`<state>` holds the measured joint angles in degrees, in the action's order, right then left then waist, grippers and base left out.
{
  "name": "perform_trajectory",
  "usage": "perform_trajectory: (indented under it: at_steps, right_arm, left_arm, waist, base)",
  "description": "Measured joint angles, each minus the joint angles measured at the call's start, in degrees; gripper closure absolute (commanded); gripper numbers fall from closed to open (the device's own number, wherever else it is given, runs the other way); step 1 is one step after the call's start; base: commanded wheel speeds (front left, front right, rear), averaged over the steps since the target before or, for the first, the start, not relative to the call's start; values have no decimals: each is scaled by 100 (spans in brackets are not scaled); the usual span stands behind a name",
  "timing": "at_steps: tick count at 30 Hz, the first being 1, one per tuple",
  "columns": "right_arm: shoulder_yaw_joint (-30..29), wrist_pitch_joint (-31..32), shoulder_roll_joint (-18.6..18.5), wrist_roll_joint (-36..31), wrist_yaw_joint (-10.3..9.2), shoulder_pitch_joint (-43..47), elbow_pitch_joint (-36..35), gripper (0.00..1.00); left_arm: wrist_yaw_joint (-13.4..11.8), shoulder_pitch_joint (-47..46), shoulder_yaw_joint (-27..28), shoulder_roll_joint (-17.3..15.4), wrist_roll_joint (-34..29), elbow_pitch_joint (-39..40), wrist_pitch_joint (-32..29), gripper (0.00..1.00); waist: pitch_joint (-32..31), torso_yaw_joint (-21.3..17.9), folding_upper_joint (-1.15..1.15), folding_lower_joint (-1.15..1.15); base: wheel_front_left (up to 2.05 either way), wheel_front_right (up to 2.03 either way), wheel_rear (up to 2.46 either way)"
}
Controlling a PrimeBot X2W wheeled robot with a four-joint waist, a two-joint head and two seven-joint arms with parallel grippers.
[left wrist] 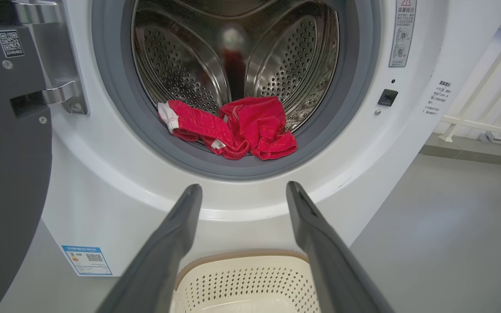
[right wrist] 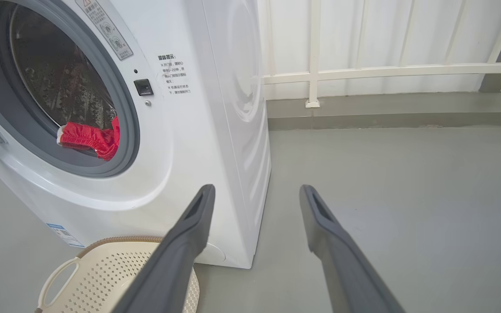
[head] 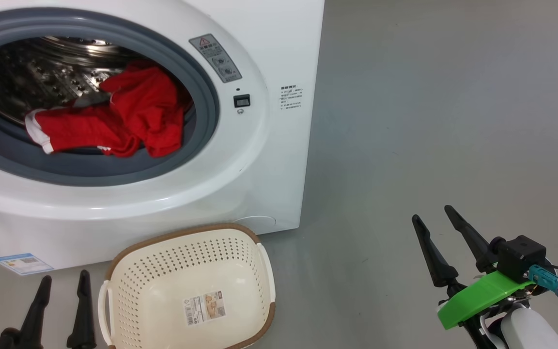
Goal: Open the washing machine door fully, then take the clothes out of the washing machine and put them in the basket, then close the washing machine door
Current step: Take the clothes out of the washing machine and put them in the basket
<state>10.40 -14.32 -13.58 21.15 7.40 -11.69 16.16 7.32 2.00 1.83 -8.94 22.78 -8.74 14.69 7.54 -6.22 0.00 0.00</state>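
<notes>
The door (left wrist: pixel 11 152) is swung open. The clothes (head: pixel 114 121) are heaped at the lip of the drum (left wrist: pixel 181 65), none yet moved; the basket (head: pixel 187 286) below is left empty. The left gripper (head: pixel 65 276) and right gripper (head: pixel 431 213) are held wide, empty.

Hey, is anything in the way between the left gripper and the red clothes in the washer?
Nothing visible. The washing machine door is swung aside, and the open left gripper faces the clothes at the mouth of the drum.
</notes>
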Motion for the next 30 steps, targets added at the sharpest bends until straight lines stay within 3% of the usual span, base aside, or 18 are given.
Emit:
perform_trajectory:
  at_steps: [13,23,30]
  right_arm:
    - [4,0,80,-8,0,-8,0,0]
    - [85,0,192,-40,0,-203,-1,0]
    - [188,0,291,-40,0,-289,-5,0]
  left_arm:
    - [0,-585,-278,-22,-143,-641,0,0]
    - [0,-2373,-1059,-344,-243,-1795,-573,0]
    - [0,-3723,-1380,-580,25,-2595,-995,0]
  waist:
    - [130,-7,0,0]
    - [389,-40,0,0]
    - [654,-145,0,0]
  base:
    - [0,0,0]
    - [0,0,0]
    - [0,0,0]
